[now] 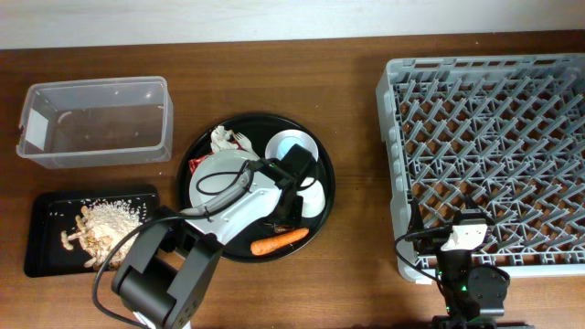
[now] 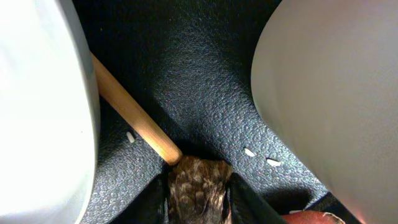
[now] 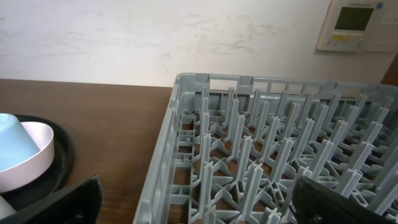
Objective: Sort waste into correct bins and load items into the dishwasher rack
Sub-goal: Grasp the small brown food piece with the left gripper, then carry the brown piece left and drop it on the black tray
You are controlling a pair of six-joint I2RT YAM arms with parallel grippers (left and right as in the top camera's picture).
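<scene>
In the left wrist view my left gripper (image 2: 198,182) is shut on a dark brown lump (image 2: 198,194), low over the round black tray (image 2: 186,74). A pale wooden-looking stick (image 2: 134,118) touches the lump's top. The grey plate (image 2: 37,112) is left of it and a white bowl (image 2: 329,93) right. From overhead, the left gripper (image 1: 286,217) sits between the plate (image 1: 219,187) and bowl (image 1: 315,199), just above the orange carrot (image 1: 279,242). My right gripper (image 3: 199,211) stands open over the dishwasher rack's (image 1: 494,137) front-left corner, holding nothing.
The clear tub (image 1: 96,123) stands at the back left. The shallow black tray (image 1: 46,242) below it holds rice and beige strips. A light blue cup (image 1: 292,146), a white tissue (image 1: 224,139) and a red wrapper (image 1: 196,165) lie on the round tray (image 1: 324,164).
</scene>
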